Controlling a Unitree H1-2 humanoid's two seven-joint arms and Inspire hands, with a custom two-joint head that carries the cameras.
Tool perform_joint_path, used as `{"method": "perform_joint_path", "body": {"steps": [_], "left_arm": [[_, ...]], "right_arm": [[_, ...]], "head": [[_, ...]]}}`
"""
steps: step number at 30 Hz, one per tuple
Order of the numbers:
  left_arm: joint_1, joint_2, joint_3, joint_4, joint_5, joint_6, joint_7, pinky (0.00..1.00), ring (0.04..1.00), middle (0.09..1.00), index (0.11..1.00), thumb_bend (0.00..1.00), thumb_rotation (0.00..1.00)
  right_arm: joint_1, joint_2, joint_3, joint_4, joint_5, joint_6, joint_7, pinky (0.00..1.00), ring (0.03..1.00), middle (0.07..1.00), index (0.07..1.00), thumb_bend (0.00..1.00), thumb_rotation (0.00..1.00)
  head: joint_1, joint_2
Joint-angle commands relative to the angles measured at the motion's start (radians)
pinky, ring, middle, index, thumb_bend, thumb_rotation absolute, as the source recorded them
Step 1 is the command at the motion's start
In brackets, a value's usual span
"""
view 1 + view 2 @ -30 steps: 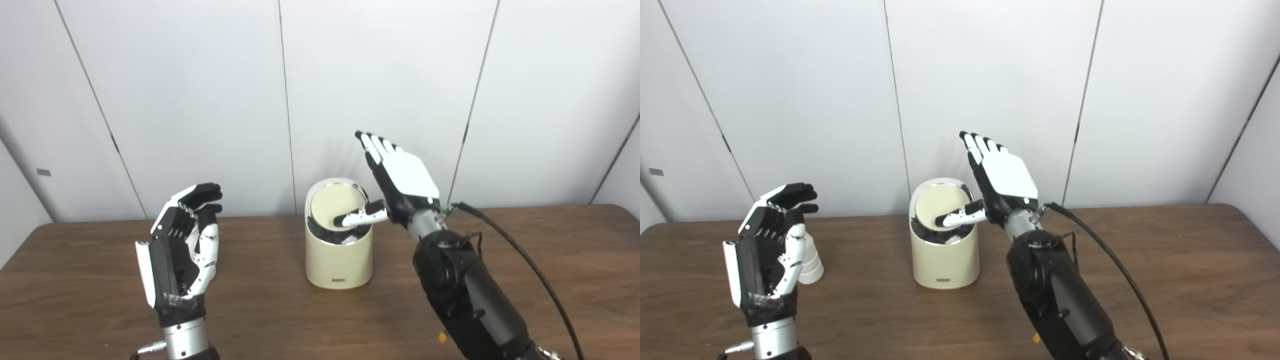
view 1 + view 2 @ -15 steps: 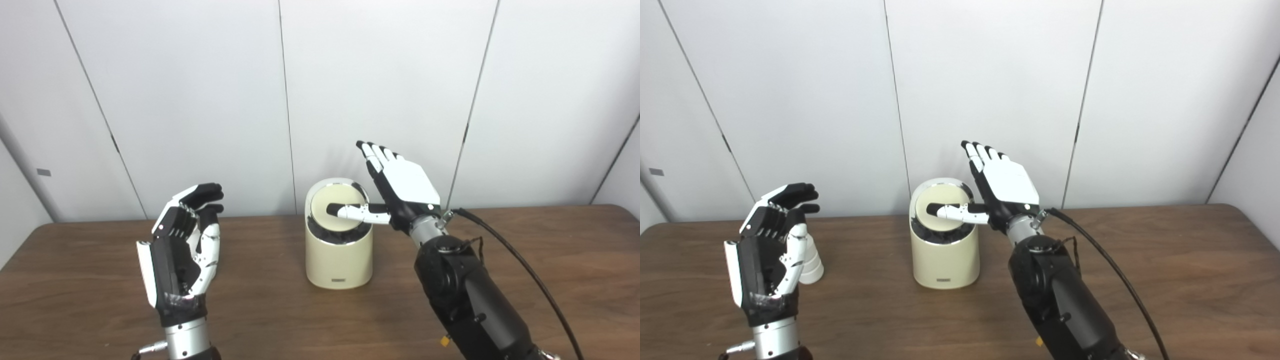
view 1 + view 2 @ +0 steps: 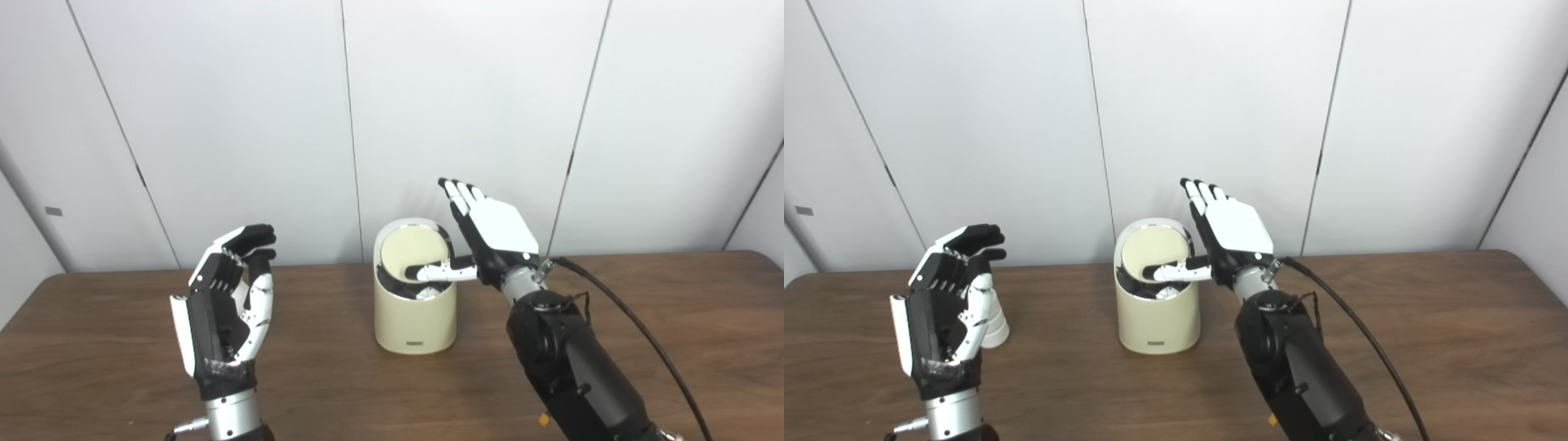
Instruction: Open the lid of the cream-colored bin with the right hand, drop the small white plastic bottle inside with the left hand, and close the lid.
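Observation:
The cream-colored bin (image 3: 415,318) stands mid-table. Its round lid (image 3: 411,250) is still shut, and the shiny rim shows dark at the front. My right hand (image 3: 499,229) is open beside the bin's right side, fingers pointing up. Its thumb (image 3: 438,271) reaches across the lower front of the lid toward the rim. At the left, my left hand (image 3: 223,306) is partly curled, palm toward the bin, holding nothing. The small white plastic bottle (image 3: 996,321) stands on the table just behind that hand; the left eye view hides it.
The brown wooden table (image 3: 643,294) runs up to a white panelled wall behind the bin. A black cable (image 3: 637,318) trails from my right wrist toward the lower right.
Half a second ago the thumb lay on the lid's face with the lid shut. Now the thumb is at the front rim and the lid is still shut. My left hand barely moved.

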Motion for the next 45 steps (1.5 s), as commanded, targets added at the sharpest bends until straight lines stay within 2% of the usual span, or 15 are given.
{"method": "perform_joint_path", "body": {"steps": [1, 5, 13, 19, 24, 25, 28, 29, 32, 34, 37, 39, 45], "left_arm": [[-0.038, -0.007, -0.007, -0.03, 0.013, -0.018, 0.0, 0.59, 0.668, 0.68, 0.657, 0.28, 0.38], [-0.039, -0.011, -0.005, -0.035, 0.011, -0.012, 0.0, 0.59, 0.664, 0.677, 0.654, 0.28, 0.38], [-0.043, -0.005, -0.002, -0.035, 0.021, -0.017, 0.001, 0.58, 0.663, 0.679, 0.657, 0.28, 0.42], [-0.04, -0.004, -0.002, -0.042, 0.013, -0.009, -0.003, 0.58, 0.664, 0.681, 0.66, 0.29, 0.43], [-0.039, -0.005, -0.001, -0.043, 0.009, -0.009, -0.003, 0.59, 0.663, 0.678, 0.656, 0.29, 0.41], [-0.038, -0.004, -0.002, -0.044, 0.009, -0.008, -0.004, 0.59, 0.664, 0.678, 0.656, 0.29, 0.41], [-0.037, -0.002, -0.002, -0.045, 0.006, -0.008, -0.006, 0.59, 0.666, 0.681, 0.66, 0.29, 0.4], [-0.036, -0.002, -0.001, -0.045, 0.006, -0.008, -0.005, 0.59, 0.665, 0.68, 0.659, 0.29, 0.41], [-0.035, 0.0, 0.0, -0.046, 0.007, -0.009, -0.006, 0.59, 0.665, 0.68, 0.659, 0.29, 0.41], [-0.034, 0.001, 0.0, -0.047, 0.009, -0.01, -0.006, 0.59, 0.665, 0.68, 0.659, 0.29, 0.41], [-0.032, 0.003, 0.0, -0.049, 0.01, -0.009, -0.007, 0.58, 0.664, 0.68, 0.66, 0.28, 0.41], [-0.031, 0.003, 0.001, -0.049, 0.012, -0.007, -0.007, 0.58, 0.661, 0.679, 0.659, 0.29, 0.42], [-0.031, 0.002, 0.001, -0.049, 0.012, -0.002, -0.008, 0.58, 0.662, 0.677, 0.656, 0.28, 0.41]], "right_arm": [[-0.066, 0.004, -0.004, -0.007, -0.03, 0.003, -0.037, 0.98, 1.0, 1.0, 0.991, 0.81, 0.61], [-0.071, 0.009, 0.006, 0.004, -0.05, 0.022, -0.034, 0.98, 1.0, 1.0, 0.993, 0.83, 0.53], [-0.065, 0.008, 0.018, -0.016, -0.053, 0.014, -0.036, 0.97, 1.0, 1.0, 0.99, 0.76, 0.4], [-0.062, 0.009, 0.022, -0.039, -0.059, 0.027, -0.012, 0.99, 1.0, 1.0, 0.996, 0.78, 0.35], [-0.059, 0.014, 0.014, -0.054, -0.047, 0.034, 0.007, 1.0, 1.0, 1.0, 0.995, 0.85, 0.3], [-0.057, 0.017, 0.007, -0.056, -0.037, 0.031, 0.004, 1.0, 1.0, 1.0, 0.994, 0.85, 0.31], [-0.048, 0.028, -0.018, -0.067, 0.002, 0.025, -0.001, 0.98, 1.0, 1.0, 0.984, 0.83, 0.51], [-0.045, 0.032, -0.028, -0.072, 0.021, 0.024, 0.003, 0.99, 1.0, 1.0, 0.988, 0.83, 0.62], [-0.037, 0.056, -0.085, -0.093, 0.139, 0.031, 0.039, 1.0, 1.0, 1.0, 0.999, 0.84, 0.79], [-0.035, 0.082, -0.143, -0.112, 0.237, 0.068, 0.099, 1.0, 1.0, 1.0, 1.0, 0.85, 0.86], [-0.032, 0.123, -0.234, -0.132, 0.32, 0.087, 0.173, 0.99, 1.0, 1.0, 1.0, 0.86, 0.89], [-0.029, 0.134, -0.263, -0.14, 0.334, 0.087, 0.198, 0.95, 1.0, 1.0, 1.0, 0.87, 0.9], [-0.015, 0.123, -0.269, -0.165, 0.364, 0.086, 0.204, 0.93, 1.0, 1.0, 1.0, 0.91, 0.98]], "head": [[-0.001, 0.001], [0.001, 0.002], [-0.002, 0.003], [-0.005, 0.005], [-0.005, 0.006], [-0.005, 0.006], [-0.006, 0.007], [-0.006, 0.007], [-0.006, 0.007], [-0.006, 0.009], [-0.007, 0.012], [-0.007, 0.012], [-0.006, 0.011]]}}
